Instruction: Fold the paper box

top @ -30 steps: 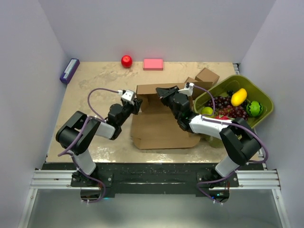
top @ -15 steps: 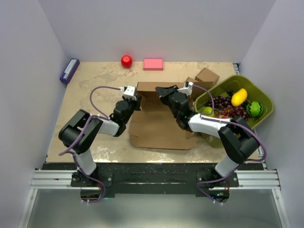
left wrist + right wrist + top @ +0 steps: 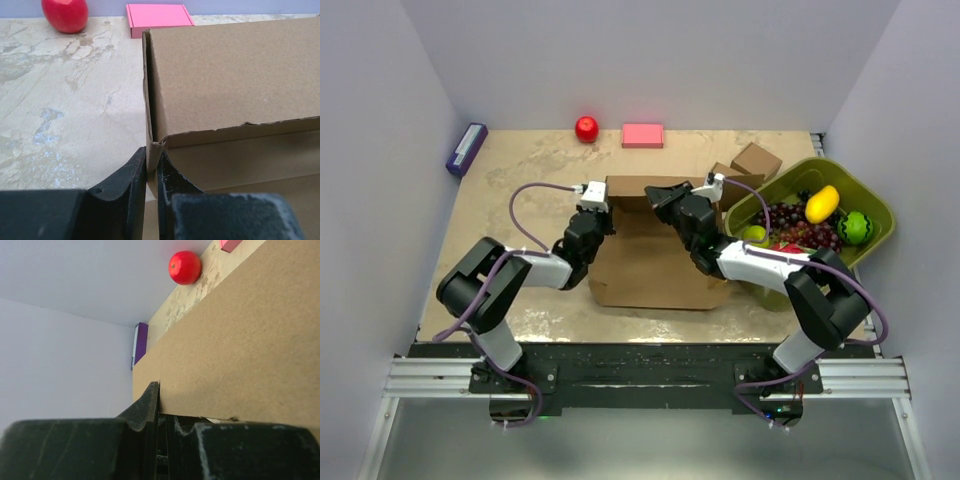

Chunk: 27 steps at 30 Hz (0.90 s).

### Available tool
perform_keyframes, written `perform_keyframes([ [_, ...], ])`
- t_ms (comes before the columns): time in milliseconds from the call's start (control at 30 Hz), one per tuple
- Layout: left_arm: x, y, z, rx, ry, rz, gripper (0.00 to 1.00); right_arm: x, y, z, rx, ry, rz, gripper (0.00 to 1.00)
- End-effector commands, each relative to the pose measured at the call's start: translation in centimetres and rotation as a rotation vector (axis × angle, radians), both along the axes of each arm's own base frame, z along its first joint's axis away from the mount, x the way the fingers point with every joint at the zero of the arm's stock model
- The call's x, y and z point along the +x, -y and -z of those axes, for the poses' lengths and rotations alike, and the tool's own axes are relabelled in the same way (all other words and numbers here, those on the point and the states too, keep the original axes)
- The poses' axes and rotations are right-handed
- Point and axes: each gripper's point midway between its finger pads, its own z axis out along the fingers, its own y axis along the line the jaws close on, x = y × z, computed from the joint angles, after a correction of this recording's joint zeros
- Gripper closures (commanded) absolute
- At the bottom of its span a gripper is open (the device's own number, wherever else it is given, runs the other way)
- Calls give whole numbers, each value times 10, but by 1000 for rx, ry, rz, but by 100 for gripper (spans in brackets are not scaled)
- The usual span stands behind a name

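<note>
paper box (image 3: 652,268) nudged left, left gripper (image 3: 152,152) and right gripper (image 3: 160,392) clamped on it (plain brown)

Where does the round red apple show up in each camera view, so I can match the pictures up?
Top external: the round red apple is in the upper middle, left of centre.
Left wrist: top left corner, beyond the brown cardboard paper box.
Right wrist: top, right of centre, above the cardboard's edge.
Shared landmark: the flat pink box just right of it in every view.

left pincer (image 3: 607,211) and right pincer (image 3: 656,201) hold the paper box (image 3: 650,272) far wall.
</note>
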Motion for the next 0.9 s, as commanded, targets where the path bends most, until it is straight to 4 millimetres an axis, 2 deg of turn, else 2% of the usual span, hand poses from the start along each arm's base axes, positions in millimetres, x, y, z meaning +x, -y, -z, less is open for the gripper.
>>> perform_keyframes([
  [0,-4,-58,16,68,-50,-243,100,-2,24,2,-63,-21,87,91],
  [133,-7,-47,4,51,-11,-168,100,-4,23,-3,-71,-4,73,89],
  [233,-10,-41,-1,60,-25,-129,100,-4,22,-12,-94,16,63,82],
  [300,-13,-42,0,79,-50,-120,100,-3,21,-20,-124,35,47,73],
  [333,-14,-43,-7,68,-42,-120,100,-4,21,-21,-145,31,42,69],
  [367,-15,-44,-10,65,-44,-116,100,-4,19,-27,-157,42,32,62],
  [433,-14,-43,-14,49,-73,-100,100,-4,22,-29,-211,47,26,55],
  [533,-11,-48,-23,32,-101,-104,100,-6,20,-42,-256,83,0,39],
  [567,-9,-54,-26,24,-107,-116,100,-7,20,-48,-261,97,-7,29],
  [633,-7,-58,-34,13,-123,-114,100,-10,17,-57,-298,135,-41,20],
  [667,-4,-68,-35,12,-130,-133,100,-10,16,-62,-311,153,-52,12],
  [700,-4,-72,-36,14,-141,-131,100,-11,17,-69,-350,185,-65,8],
  [733,-3,-77,-41,10,-139,-132,100,-13,13,-73,-370,205,-96,4],
  [767,-1,-90,-43,7,-145,-155,100,-12,11,-81,-391,226,-107,1],
  [833,-3,-100,-42,14,-172,-151,100,-11,13,-74,-494,216,-137,1],
  [867,-2,-113,-43,15,-179,-175,100,-7,15,-81,-512,218,-135,1],
])
